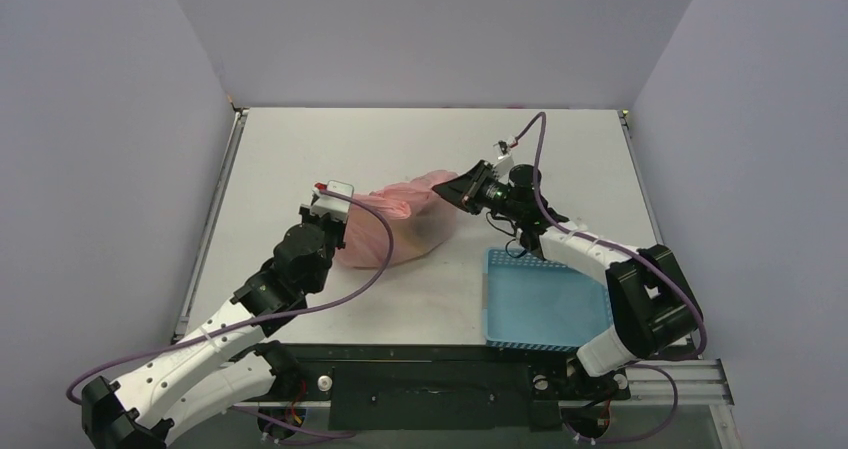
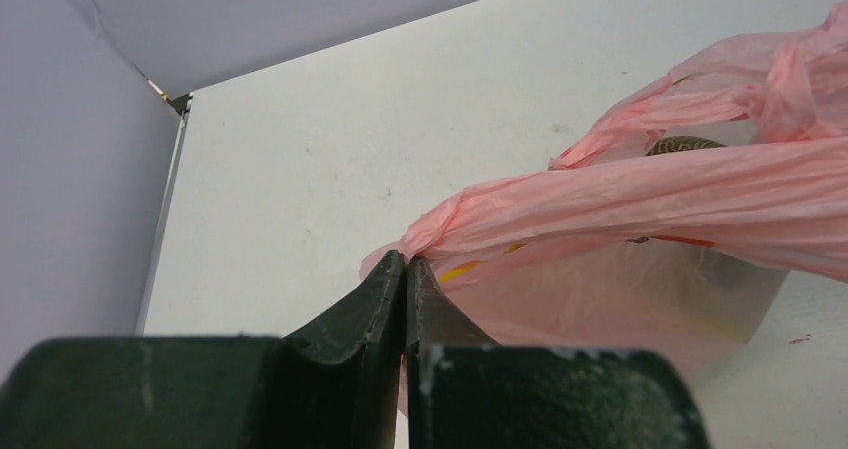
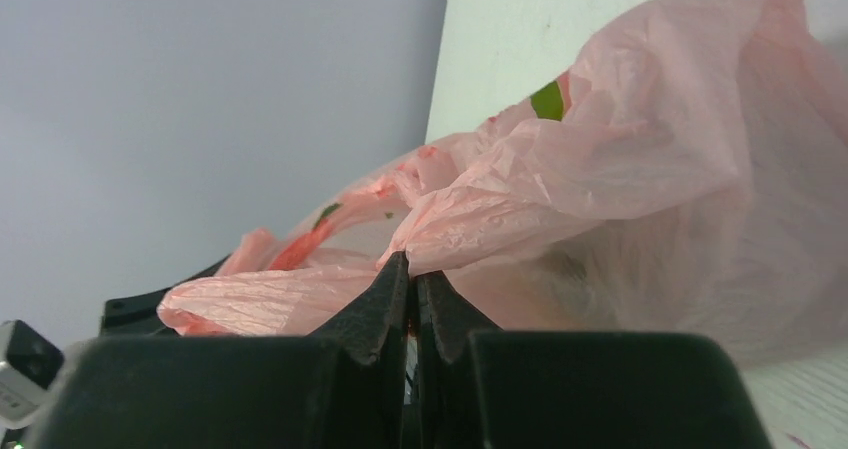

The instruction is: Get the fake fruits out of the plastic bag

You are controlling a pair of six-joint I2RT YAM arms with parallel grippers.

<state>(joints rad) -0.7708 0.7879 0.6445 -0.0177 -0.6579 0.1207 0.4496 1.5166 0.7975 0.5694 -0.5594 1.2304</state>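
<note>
The pink plastic bag (image 1: 400, 227) lies crumpled in the middle of the table, stretched between both arms. My left gripper (image 1: 345, 207) is shut on the bag's left edge, and in the left wrist view (image 2: 407, 259) its tips pinch a bunched fold. My right gripper (image 1: 442, 190) is shut on the bag's far right edge; in its wrist view (image 3: 410, 259) the film is nipped between the tips. Of the fake fruits, a netted melon (image 2: 685, 145) peeks out of the bag's mouth and something yellow (image 2: 458, 270) shows through the film. The other fruits are hidden.
A blue perforated basket (image 1: 545, 304) sits at the near right, beside the right arm's base. Grey walls close in the table on the left, back and right. A metal rail runs along the table's left edge (image 1: 212, 229).
</note>
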